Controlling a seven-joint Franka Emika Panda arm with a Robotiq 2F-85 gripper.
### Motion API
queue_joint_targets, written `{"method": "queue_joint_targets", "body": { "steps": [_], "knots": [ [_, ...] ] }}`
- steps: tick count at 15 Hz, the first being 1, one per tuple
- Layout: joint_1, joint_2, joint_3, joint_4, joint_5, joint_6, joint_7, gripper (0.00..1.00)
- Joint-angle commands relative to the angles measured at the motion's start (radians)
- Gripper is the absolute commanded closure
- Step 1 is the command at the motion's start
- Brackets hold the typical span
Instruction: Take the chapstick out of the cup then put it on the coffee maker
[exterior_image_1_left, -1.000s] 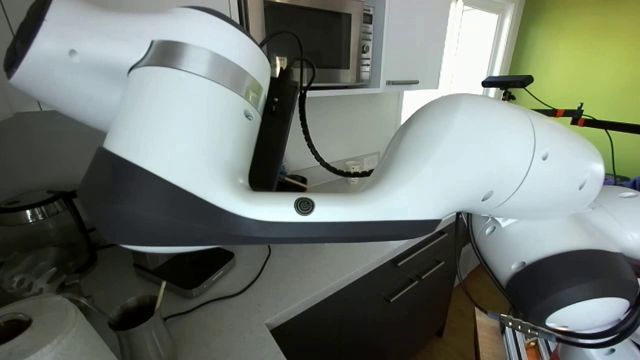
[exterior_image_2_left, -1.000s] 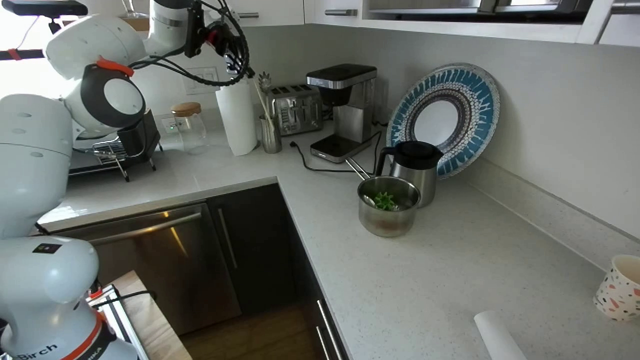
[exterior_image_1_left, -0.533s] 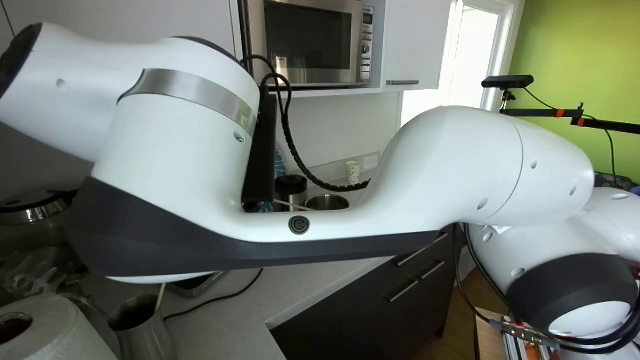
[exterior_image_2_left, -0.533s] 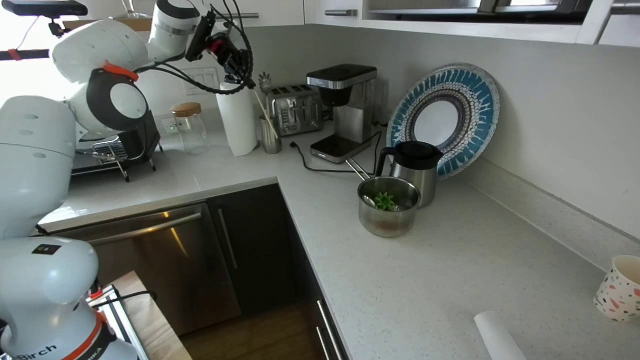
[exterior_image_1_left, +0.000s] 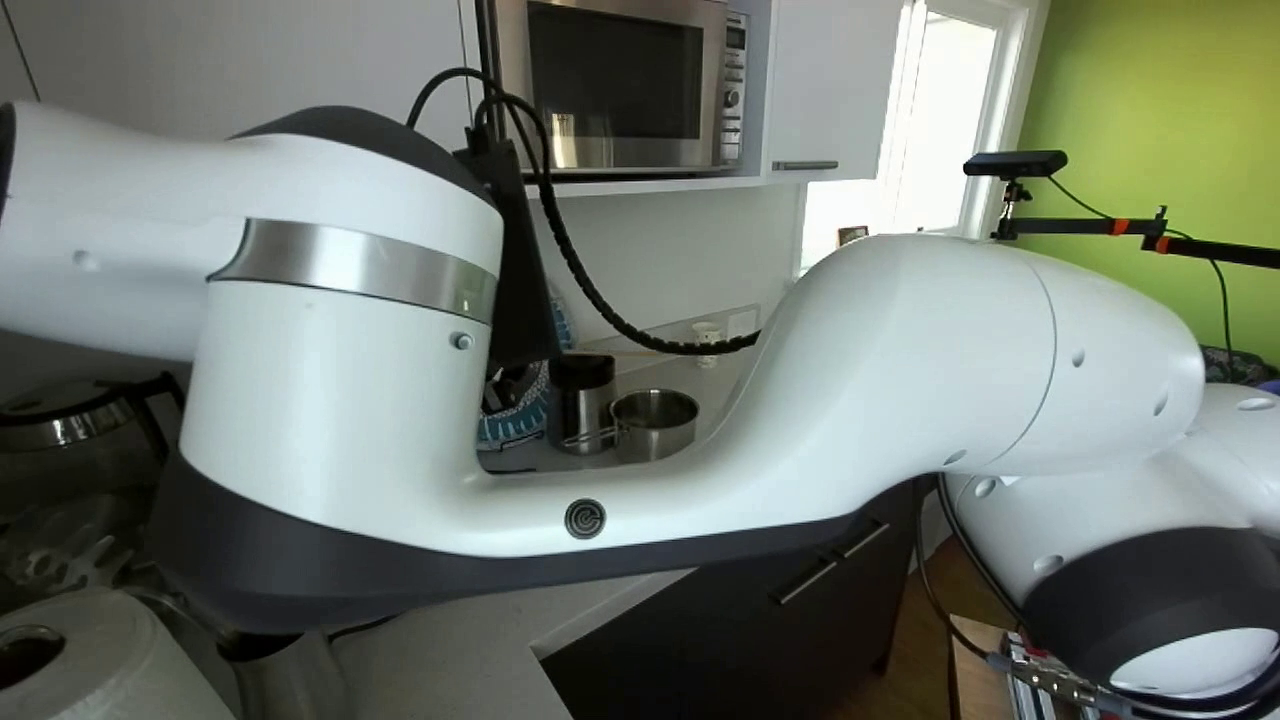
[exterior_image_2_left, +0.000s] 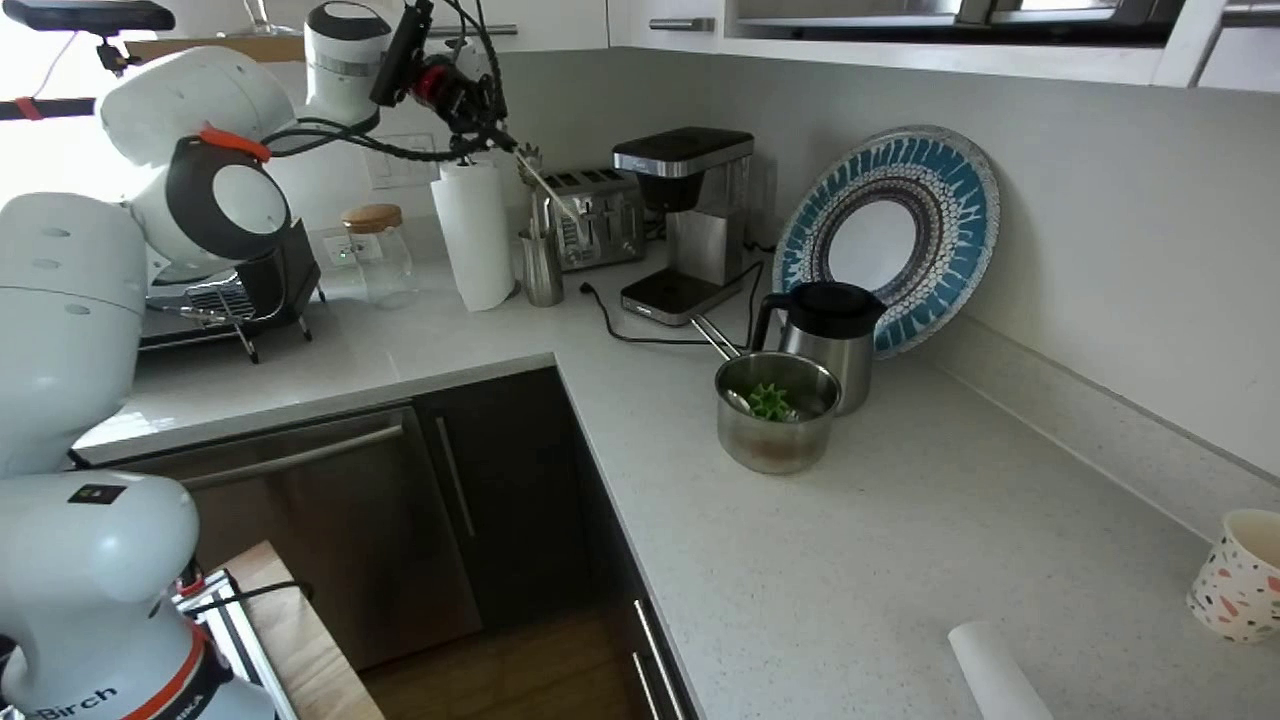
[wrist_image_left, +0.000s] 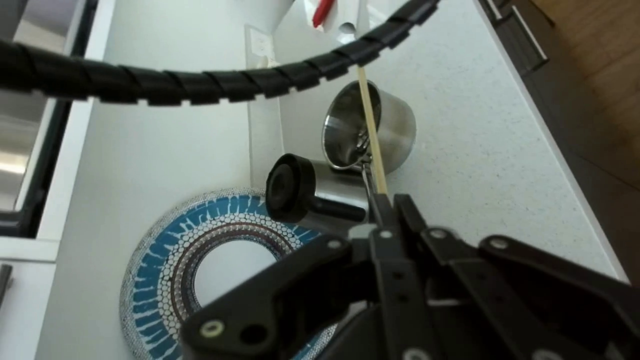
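Gripper (wrist_image_left: 393, 201): closed, it holds the thin wooden stick (wrist_image_left: 371, 125) | Stick: in the air, slanting downward from the gripper, apart from the metal cup (exterior_image_2_left: 541, 272) and from the coffee maker (exterior_image_2_left: 702, 242) | Cup: stands on the counter (exterior_image_2_left: 900, 560), between the paper roll (exterior_image_2_left: 474, 235) and the toaster (exterior_image_2_left: 614, 225) in an exterior view | Wrist view: the stick crosses in front of the saucepan (wrist_image_left: 400, 125)

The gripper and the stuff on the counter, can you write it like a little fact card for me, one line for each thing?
Held thing: thin wooden stick, up in the air
Gripper: shut on that stick
Metal cup: between the paper towel roll and the toaster, in an exterior view
Coffee maker: stick not on it yet
Pot: something green inside
Jug: metal and black, beside the pot
Big plate: blue pattern, propped against the wall
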Motion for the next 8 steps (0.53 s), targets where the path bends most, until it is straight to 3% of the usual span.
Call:
{"method": "queue_joint_targets", "body": {
  "steps": [1, 8],
  "knots": [
    [0.019, -0.041, 0.002, -0.071, -0.07, 0.115, -0.164, 0.99],
    [0.026, -0.141, 0.008, -0.221, -0.145, 0.454, -0.395, 0.99]
  ]
}}
